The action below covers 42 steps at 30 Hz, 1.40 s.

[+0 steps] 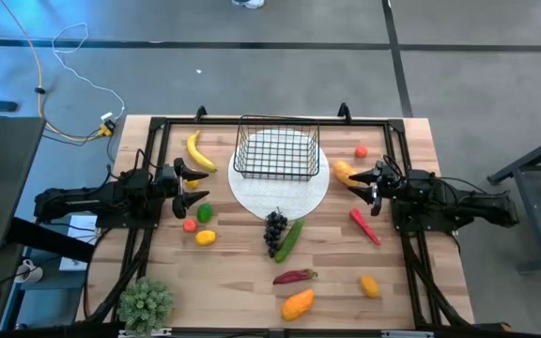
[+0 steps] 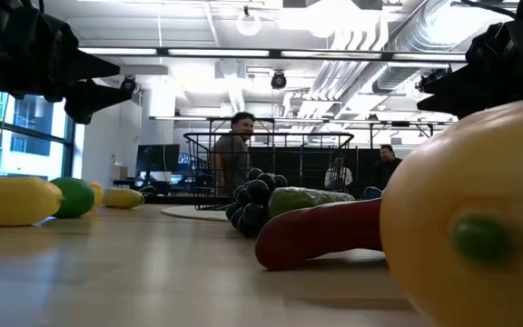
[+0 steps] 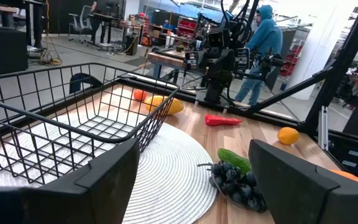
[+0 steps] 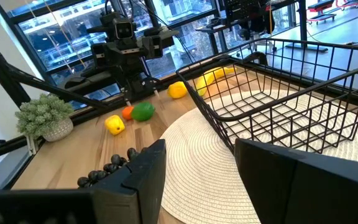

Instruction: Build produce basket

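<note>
The black wire basket [image 1: 277,150] stands empty on the round white mat [image 1: 280,192], toward the table's far side. Produce lies loose around it: a banana [image 1: 199,151], a lime [image 1: 204,213], a small tomato [image 1: 190,225] and a lemon [image 1: 206,238] at the left; grapes [image 1: 275,228] and a cucumber [image 1: 290,238] near the mat; a yellow-orange fruit [image 1: 345,171], another tomato [image 1: 361,151] and a red chilli [image 1: 365,225] at the right. My left gripper [image 1: 195,186] is open and empty left of the mat. My right gripper [image 1: 361,185] is open and empty right of it.
A dark red pepper [image 1: 295,276], an orange mango [image 1: 298,304] and a lemon [image 1: 370,285] lie toward the near edge. A potted green plant [image 1: 146,302] stands at the near left corner. A black frame runs around the tabletop. People are in the room behind.
</note>
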Available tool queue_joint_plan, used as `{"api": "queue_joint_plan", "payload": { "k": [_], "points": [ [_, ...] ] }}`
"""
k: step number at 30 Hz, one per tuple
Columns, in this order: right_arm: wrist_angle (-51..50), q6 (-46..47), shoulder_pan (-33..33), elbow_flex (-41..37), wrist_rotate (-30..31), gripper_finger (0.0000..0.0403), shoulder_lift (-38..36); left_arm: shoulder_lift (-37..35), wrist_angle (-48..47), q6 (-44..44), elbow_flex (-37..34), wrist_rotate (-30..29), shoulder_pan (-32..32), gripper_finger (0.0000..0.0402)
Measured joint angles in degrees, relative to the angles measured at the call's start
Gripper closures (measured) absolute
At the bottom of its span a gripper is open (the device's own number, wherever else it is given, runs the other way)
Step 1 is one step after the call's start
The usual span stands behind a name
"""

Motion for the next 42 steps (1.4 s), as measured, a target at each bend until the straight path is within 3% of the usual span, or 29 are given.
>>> {"api": "queue_joint_plan", "payload": {
  "k": [27,32,38,42],
  "points": [
    [0.00,-0.02,-0.01,0.02,-0.01,0.0229,0.01,0.02,0.00,-0.52,0.00,0.00,0.02,0.0108],
    [0.00,0.00,-0.01,0.00,-0.01,0.0229,0.00,0.00,0.02,-9.62,0.00,-1.19,0.00,0.0108],
    [-0.01,-0.01,0.00,0.01,-0.02,0.0229,0.01,0.00,0.46,-29.15,0.00,-3.55,0.00,0.0108],
    [-0.02,-0.02,-0.02,0.00,0.00,0.0229,0.00,0.02,0.66,-35.08,0.00,-4.83,0.00,0.0108]
  ]
}}
